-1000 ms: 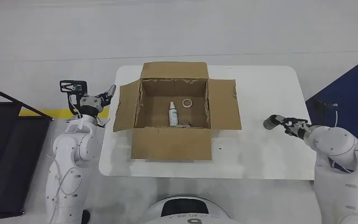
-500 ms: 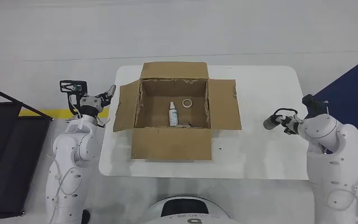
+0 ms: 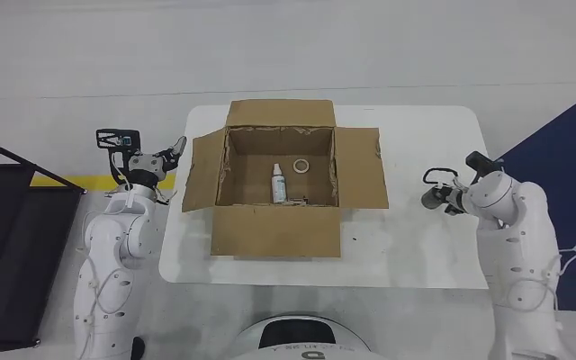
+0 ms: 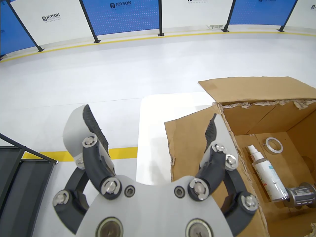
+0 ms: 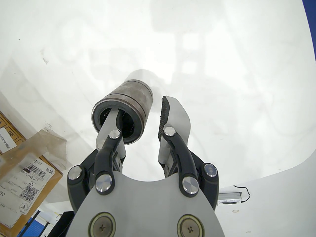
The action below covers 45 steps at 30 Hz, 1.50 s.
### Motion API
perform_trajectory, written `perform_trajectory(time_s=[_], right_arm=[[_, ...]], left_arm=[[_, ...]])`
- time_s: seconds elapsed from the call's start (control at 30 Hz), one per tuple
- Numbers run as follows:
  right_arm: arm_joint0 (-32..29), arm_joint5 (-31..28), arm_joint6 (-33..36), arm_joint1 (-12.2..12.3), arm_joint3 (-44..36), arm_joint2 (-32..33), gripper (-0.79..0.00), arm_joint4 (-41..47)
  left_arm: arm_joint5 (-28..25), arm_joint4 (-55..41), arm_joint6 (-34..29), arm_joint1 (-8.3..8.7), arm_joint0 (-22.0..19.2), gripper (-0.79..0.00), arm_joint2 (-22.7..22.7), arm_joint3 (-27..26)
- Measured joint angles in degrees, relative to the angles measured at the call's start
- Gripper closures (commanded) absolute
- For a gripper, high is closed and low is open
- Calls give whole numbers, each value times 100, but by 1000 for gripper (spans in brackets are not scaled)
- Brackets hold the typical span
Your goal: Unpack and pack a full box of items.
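Open cardboard box [image 3: 281,232] left of the centre of the white table [image 3: 423,261], flaps spread toward 12, 3, 6 and 9 o'clock. On the box floor, a white spray bottle [image 3: 279,184] lying flat near the middle, nozzle toward 12 o'clock. Just beside it at 1 o'clock, not touching, a tape roll [image 3: 302,166] lying flat. Near the bottle's base at about 4 o'clock, a second steel cylinder [image 4: 300,196] on its side; touching the bottle or not, impossible to tell. At 3 o'clock of the box, well apart from the nearest flap, the right gripper [image 5: 140,109] over bare tabletop, jaws parted across the wall of a steel cylinder [image 5: 133,94]. One finger [image 5: 107,127] run into the bore, the other pad [image 5: 161,114] just outside the shell, with a sliver of table showing between pad and metal, so no pinch. Resting on the table or hanging from that inner finger, impossible to tell. At 9 o'clock of the box, just past the table's edge and near the tip of the flap there, the left gripper [image 4: 149,115] spread wide and empty. Farther out at 9 o'clock, a yellow floor line [image 3: 49,180] and a black rack [image 3: 27,234]. Around the work area, blue and white barrier panels [image 4: 118,8] on black posts.
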Motion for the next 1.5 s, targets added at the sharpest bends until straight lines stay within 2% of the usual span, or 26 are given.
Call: perform_trajectory(time_s=[0.03,0.33,0.5,0.7,0.9,1.0,1.1,1.33,1.5], right_arm=[[-10,7,0,0,-20,-2,0,-1],[-239,21,-19,-5,-388,119,0,77],[-292,136,-142,-38,-721,270,0,537],[-521,-59,-985,-147,-1704,756,0,2189],[-807,-891,-1806,-265,-2639,841,0,4062],[-728,-1292,-1760,-276,-2930,427,0,4453],[-401,-1449,-1568,-269,-2916,-214,0,4355],[734,-1092,-1327,-331,-2297,-2016,0,3437],[1466,-742,-1208,-431,-1650,-3268,0,2377]], left_arm=[[0,0,0,0,0,-785,0,0],[0,0,0,0,0,-785,0,0],[0,0,0,0,0,-785,0,0],[0,0,0,0,0,-785,0,0],[0,0,0,0,0,-785,0,0],[0,0,0,0,0,-785,0,0],[0,0,0,0,0,-785,0,0],[0,0,0,0,0,-785,0,0],[0,0,0,0,0,-785,0,0]])
